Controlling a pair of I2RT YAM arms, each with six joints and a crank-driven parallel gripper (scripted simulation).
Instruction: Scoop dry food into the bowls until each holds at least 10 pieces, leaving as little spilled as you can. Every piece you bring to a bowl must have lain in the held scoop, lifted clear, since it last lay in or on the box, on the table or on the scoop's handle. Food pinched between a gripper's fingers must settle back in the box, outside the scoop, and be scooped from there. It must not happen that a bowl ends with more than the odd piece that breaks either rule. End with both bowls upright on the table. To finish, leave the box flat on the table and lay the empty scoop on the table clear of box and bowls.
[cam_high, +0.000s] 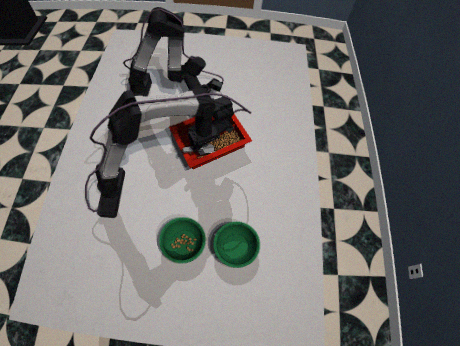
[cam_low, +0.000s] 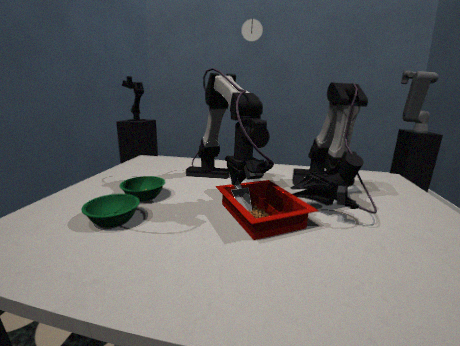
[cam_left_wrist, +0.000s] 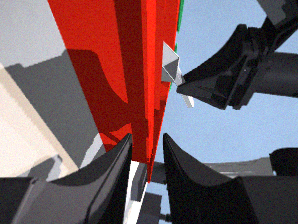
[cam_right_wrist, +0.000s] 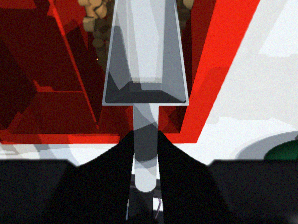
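Note:
The red box (cam_high: 195, 164) (cam_low: 280, 227) (cam_left_wrist: 85, 30) (cam_right_wrist: 215, 65) holds dry food (cam_high: 227, 140) (cam_low: 258, 213) (cam_right_wrist: 95, 20). My right gripper (cam_low: 237, 183) (cam_right_wrist: 145, 133) is shut on the handle of the grey scoop (cam_low: 243, 198) (cam_left_wrist: 170, 65) (cam_right_wrist: 147, 60). The scoop's pan is at the box's end nearer the bowls; its visible part shows no food. My left gripper (cam_left_wrist: 147, 136) is open, its fingers narrowly apart, by the box's rim on the arm side. One green bowl (cam_high: 182, 232) (cam_low: 142, 187) holds several pieces. The other green bowl (cam_high: 236, 250) (cam_low: 111, 210) shows none.
The right forearm (cam_high: 170, 107) reaches over the box and hides part of it in the top view. The left arm (cam_high: 145, 52) stands close behind. Both bowls stand upright, close together on the white table (cam_high: 280, 200) (cam_low: 200, 280). Part of a bowl shows in the right wrist view.

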